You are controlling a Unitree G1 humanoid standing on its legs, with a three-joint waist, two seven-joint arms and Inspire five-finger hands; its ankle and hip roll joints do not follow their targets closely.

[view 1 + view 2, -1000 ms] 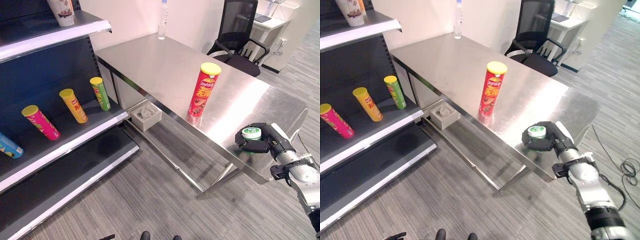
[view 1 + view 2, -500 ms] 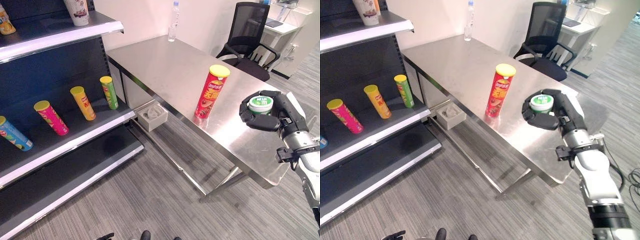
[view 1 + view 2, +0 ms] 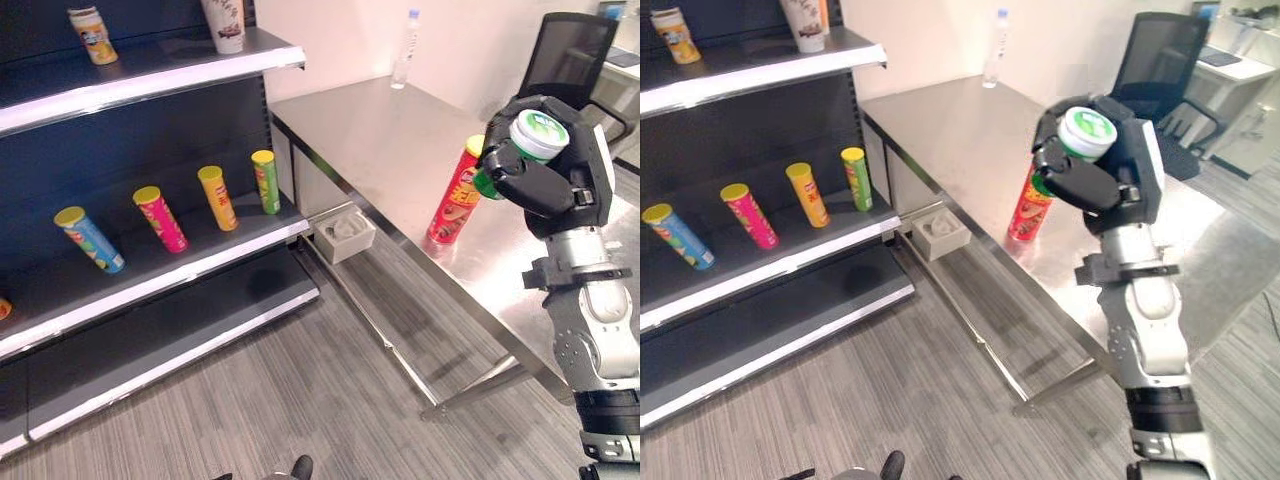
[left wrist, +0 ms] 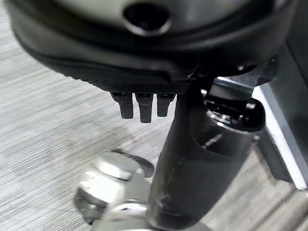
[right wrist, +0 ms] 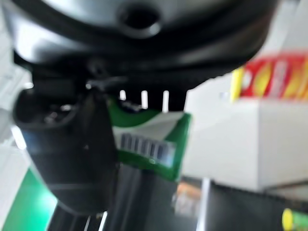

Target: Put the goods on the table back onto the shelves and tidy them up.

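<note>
Shelves [image 3: 150, 80] stand at the left, dark-backed with pale metal edges. The middle shelf carries a blue can [image 3: 90, 239], a pink can [image 3: 160, 219], a yellow can [image 3: 218, 198] and a green can [image 3: 265, 181], all standing upright in a row, well apart from one another. The top shelf holds a white cup [image 3: 226, 22] and a small container [image 3: 91, 20]. A steel table [image 3: 390, 140] stands beside the shelves; a red chip can [image 3: 456, 192] with a yellow lid stands upright on it, and a clear bottle [image 3: 404, 50] stands at its far edge. A small grey box [image 3: 343, 231] sits below the table's edge, by the end of the shelves. The right hand [image 3: 545, 175], raised above the table, is curled round a green tub [image 3: 530, 140] with a white lid, held tilted. The left hand [image 4: 144, 103] hangs over the floor, fingers apparently relaxed.
</note>
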